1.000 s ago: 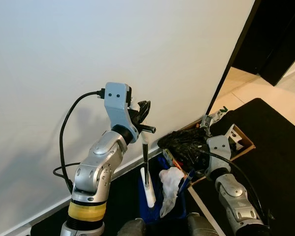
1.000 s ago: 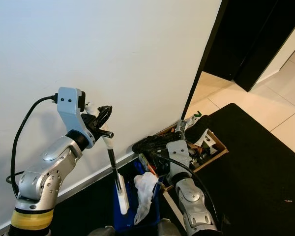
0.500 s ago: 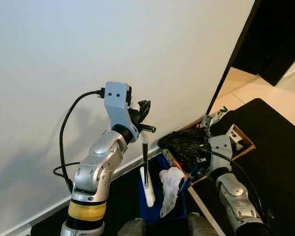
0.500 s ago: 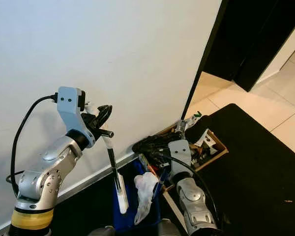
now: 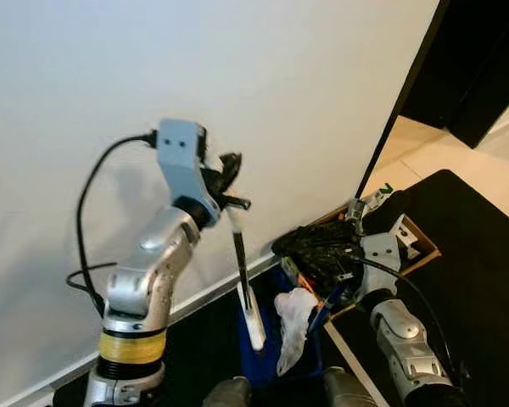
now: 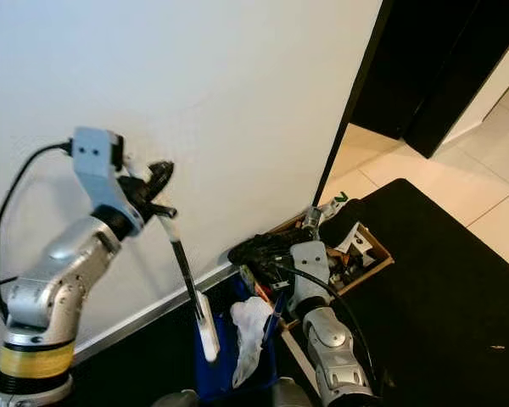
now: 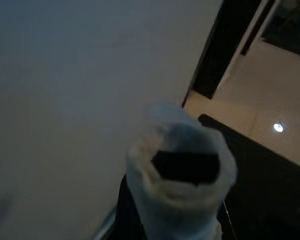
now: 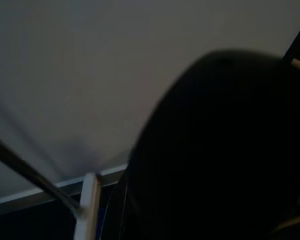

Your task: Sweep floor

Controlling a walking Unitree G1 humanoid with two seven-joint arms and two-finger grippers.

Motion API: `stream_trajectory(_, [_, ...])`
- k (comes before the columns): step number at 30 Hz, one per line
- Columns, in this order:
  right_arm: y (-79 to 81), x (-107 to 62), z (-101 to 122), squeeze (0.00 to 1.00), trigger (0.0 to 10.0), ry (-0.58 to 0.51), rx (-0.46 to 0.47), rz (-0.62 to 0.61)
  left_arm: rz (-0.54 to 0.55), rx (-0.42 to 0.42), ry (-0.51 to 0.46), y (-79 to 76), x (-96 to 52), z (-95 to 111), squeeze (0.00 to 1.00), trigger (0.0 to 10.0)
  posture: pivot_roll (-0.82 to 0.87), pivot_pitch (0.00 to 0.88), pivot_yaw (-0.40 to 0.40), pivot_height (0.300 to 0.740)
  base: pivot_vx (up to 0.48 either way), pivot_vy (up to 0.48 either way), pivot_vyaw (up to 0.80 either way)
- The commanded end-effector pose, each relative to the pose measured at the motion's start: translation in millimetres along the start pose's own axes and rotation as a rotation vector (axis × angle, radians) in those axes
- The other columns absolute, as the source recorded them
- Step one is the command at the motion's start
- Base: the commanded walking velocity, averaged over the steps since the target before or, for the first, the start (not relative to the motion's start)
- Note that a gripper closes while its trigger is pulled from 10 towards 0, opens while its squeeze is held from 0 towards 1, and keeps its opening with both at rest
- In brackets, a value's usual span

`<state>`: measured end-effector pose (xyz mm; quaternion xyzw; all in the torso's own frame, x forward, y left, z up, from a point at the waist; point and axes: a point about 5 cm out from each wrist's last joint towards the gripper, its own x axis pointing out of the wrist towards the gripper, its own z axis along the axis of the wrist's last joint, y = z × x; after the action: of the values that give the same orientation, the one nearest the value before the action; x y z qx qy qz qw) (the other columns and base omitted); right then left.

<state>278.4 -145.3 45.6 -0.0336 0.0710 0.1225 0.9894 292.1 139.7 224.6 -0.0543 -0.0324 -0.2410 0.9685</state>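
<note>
My left gripper (image 5: 227, 180) is raised beside the white wall and is shut on the top of a brush handle (image 5: 240, 254), a thin black rod leaning down to a white lower piece (image 5: 253, 318). In the left wrist view the handle's white-wrapped tip (image 7: 182, 170) sits right in front of the camera. The white piece ends at a blue dustpan (image 5: 259, 360) on the floor, which holds a crumpled white wad (image 5: 295, 315). A blue stick (image 5: 321, 312) rises from the pan toward my right gripper (image 5: 343, 284), which is low beside a black crumpled mass (image 5: 318, 246).
A cardboard box (image 5: 420, 246) of clutter stands against the wall corner to the right. A black mat (image 5: 479, 271) covers the floor there, with pale tiles (image 5: 424, 148) and a dark doorway (image 5: 483, 68) beyond. A white baseboard (image 5: 204, 292) runs along the wall.
My left arm has swung left and slightly up along the wall, tilting the brush handle more; its white lower end stays at the dustpan. The right arm has barely moved.
</note>
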Motion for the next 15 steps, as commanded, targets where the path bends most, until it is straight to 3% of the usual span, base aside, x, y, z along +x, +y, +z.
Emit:
stream_trajectory(1, [2.0, -0.9, 4, 0.0, 10.0, -0.029, -0.012, 0.014, -0.036, 0.025, -0.008, -0.7, -9.1, 11, 0.0, 10.0, 0.14, 0.144, 0.055, 0.74, 0.0, 0.0, 0.0])
stream_trajectory(4, [1.7, -1.8, 5, 0.0, 10.0, -0.034, -0.014, 0.023, -0.012, 0.055, 0.002, 9.6, -16.7, 18, 0.0, 10.0, 0.15, 0.144, 0.055, 0.74, 0.0, 0.0, 0.0])
stream_trajectory(9, [4.0, -6.2, 28, 0.0, 10.0, -0.109, -0.06, 0.103, 0.275, 0.229, 0.125, 64.1, -26.8, 7, 0.0, 10.0, 0.15, 0.141, 0.042, 0.74, 0.0, 0.0, 0.0])
stream_trajectory(15, [2.7, -9.9, 55, 0.0, 10.0, -0.176, -0.061, 0.155, 0.399, 0.215, 0.196, 81.0, -31.3, -10, 0.0, 10.0, 0.13, 0.137, 0.036, 0.74, 0.0, 0.0, 0.0])
